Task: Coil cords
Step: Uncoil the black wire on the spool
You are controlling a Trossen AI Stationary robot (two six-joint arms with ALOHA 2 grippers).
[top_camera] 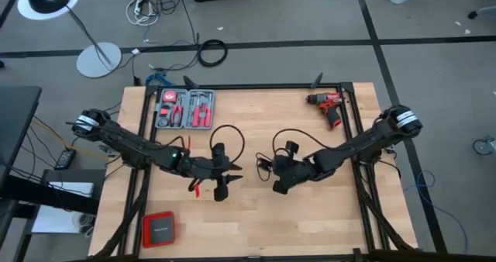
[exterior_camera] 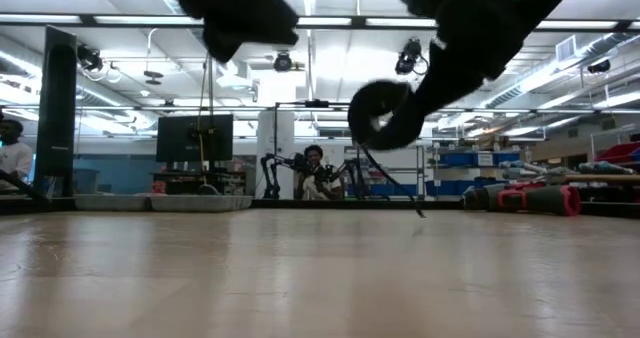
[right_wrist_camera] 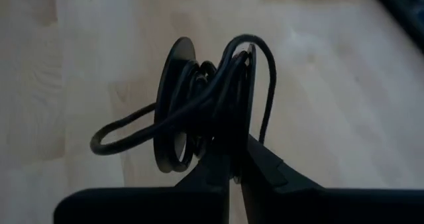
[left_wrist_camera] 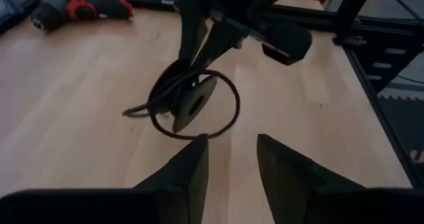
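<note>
- Right hand point(right_wrist_camera: 233, 164) clamps the coiled cord point(right_wrist_camera: 199, 105), held above the worktop point(top_camera: 310, 223), well in front of the red drill point(top_camera: 328, 104).
- Left hand point(left_wrist_camera: 232, 159) stands parted, empty, facing the cord.

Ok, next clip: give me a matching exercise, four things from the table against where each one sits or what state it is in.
Things:
1. red drill
2. cord
3. left gripper
4. tool tray

Places or states:
A. wound up and pinched in the right gripper's fingers
B. far edge of the table, on the left arm's side
C. open, holding nothing, facing the cord
D. far right corner of the table

Pairs: 1-D, 2-A, 3-C, 4-B
</note>
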